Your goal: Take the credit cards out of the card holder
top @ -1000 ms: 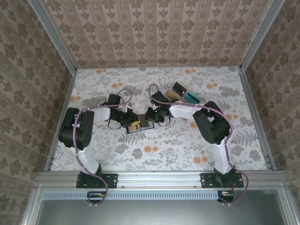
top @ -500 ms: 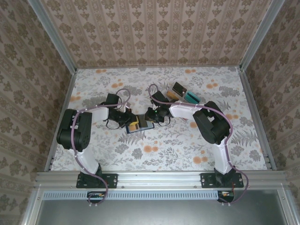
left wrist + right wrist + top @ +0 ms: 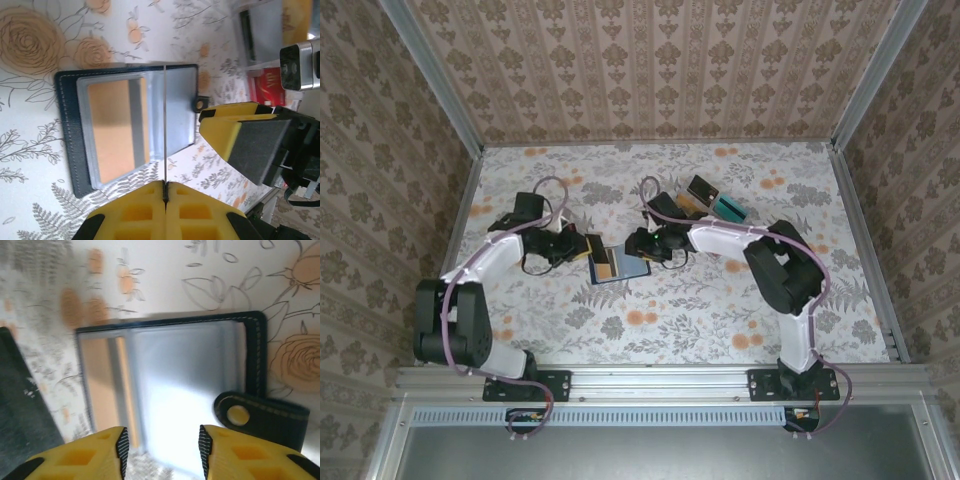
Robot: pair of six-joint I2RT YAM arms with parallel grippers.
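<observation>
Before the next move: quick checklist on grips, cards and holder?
1. Left gripper shut on a card: ok. It pinches the held card, seen edge-on.
2. Held card fully free of the card holder: cannot tell. Its edge lines up over the holder in the left wrist view.
3. All cards out: not ok. The tan-orange card sits in the holder's pocket.
4. Right gripper open and empty: ok. It is above the holder's grey inside.
5. Holder lying open and flat: ok. Its tab is folded out to the side.
</observation>
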